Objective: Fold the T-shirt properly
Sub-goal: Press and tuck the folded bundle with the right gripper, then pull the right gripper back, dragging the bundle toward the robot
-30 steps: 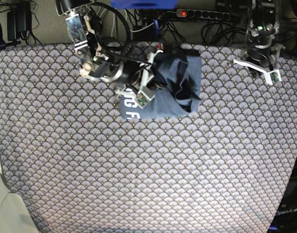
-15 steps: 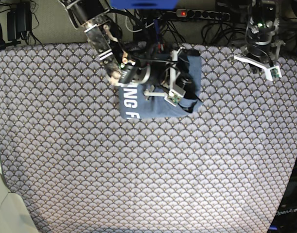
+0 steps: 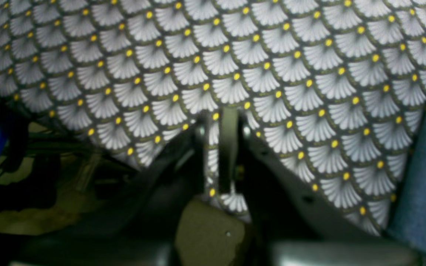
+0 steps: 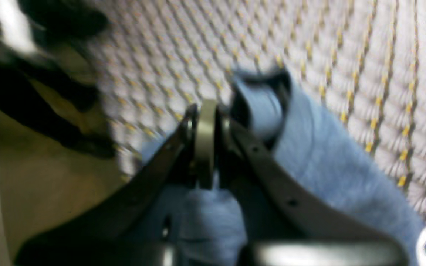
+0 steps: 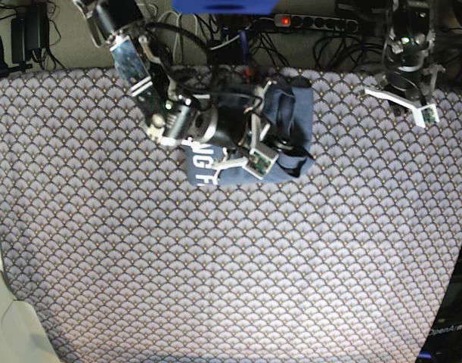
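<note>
Base view: the T-shirt point(image 5: 249, 132) is seen bunched into a compact bundle near the far edge of the patterned cloth point(image 5: 215, 265), white letters showing at its near-left corner. Over the last second the right gripper point(image 5: 280, 147) has been moved and raised a little over the bundle's middle, and the dark folds there look about the same. In the right wrist view its jaws are seen pressed together, with blue fabric lying on both sides of them; whether fabric is actually pinched cannot be told through the blur. The left gripper point(image 3: 227, 147) has been kept well apart at the far corner, nearly closed on nothing. The fold is judged far from finished: the garment remains crumpled rather than flattened.
</note>
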You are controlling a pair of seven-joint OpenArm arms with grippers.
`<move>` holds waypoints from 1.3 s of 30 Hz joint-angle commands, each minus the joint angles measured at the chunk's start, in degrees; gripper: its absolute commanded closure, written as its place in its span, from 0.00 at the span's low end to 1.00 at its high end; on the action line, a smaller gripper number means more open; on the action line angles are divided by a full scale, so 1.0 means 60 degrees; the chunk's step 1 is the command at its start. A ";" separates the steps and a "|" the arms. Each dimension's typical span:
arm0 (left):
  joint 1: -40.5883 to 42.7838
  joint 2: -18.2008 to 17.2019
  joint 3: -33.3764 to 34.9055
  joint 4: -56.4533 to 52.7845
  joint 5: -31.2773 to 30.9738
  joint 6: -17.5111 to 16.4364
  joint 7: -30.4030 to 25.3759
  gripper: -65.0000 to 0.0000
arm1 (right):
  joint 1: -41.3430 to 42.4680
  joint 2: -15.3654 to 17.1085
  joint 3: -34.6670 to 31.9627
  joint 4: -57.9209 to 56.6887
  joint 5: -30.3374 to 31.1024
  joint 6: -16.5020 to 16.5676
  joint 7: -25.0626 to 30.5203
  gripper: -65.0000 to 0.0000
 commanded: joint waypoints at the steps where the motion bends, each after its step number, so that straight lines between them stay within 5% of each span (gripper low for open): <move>1: 0.0080 -0.0087 -0.0046 0.0194 0.0071 0.0013 -0.0232 0.92 | 0.0252 -0.0090 0.0000 -0.0142 0.0185 0.0056 0.0234 1.00; 7: 0.0197 -0.0087 -0.0046 0.0194 0.0071 0.0013 -0.0232 0.92 | 0.0677 -0.0163 -0.0030 -0.1080 0.0185 0.0056 0.0879 1.00; 22: 0.0241 -0.0087 -0.0046 0.0194 0.0071 0.0013 -0.0232 0.92 | 0.0707 -0.0442 -0.0235 -0.0640 0.0185 0.0056 0.0791 1.00; 28: 0.0227 -0.0087 -0.0046 0.0136 0.0071 0.0013 -0.0232 0.92 | 0.0428 -0.0002 -0.0220 0.0488 0.0185 0.0056 0.0791 1.00; 39: 0.0241 -0.0087 -0.0046 0.0121 0.0071 0.0013 -0.0232 0.92 | 0.0882 -0.0032 0.0806 -0.1109 0.0185 0.0041 0.1025 1.00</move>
